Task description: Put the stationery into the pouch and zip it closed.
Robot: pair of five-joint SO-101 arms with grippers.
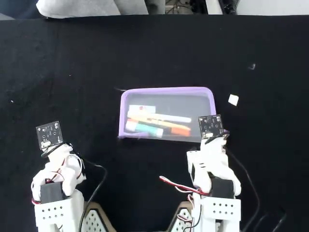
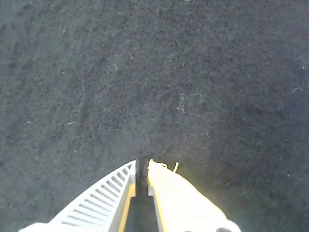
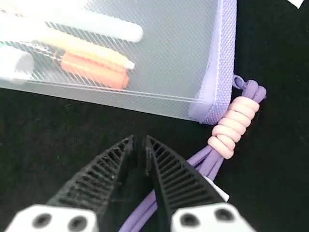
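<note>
A clear mesh pouch [image 1: 166, 113] with purple trim lies flat in the middle of the black table, with several pens and markers [image 1: 157, 124] inside it. In the right wrist view the pouch [image 3: 159, 53] holds an orange marker [image 3: 94, 67], and a pink and purple pull cord [image 3: 234, 125] hangs off its corner. My right gripper [image 3: 140, 145] is shut and empty, just short of the pouch's near edge. My left gripper [image 2: 142, 169] is shut over bare black cloth, well to the left of the pouch. Both arms [image 1: 53, 164] [image 1: 212, 164] sit near the front edge.
A small white scrap [image 1: 233, 100] lies to the right of the pouch. White cloth [image 1: 77, 7] shows beyond the table's far edge. Black cloth [image 1: 72, 72] covers the whole table.
</note>
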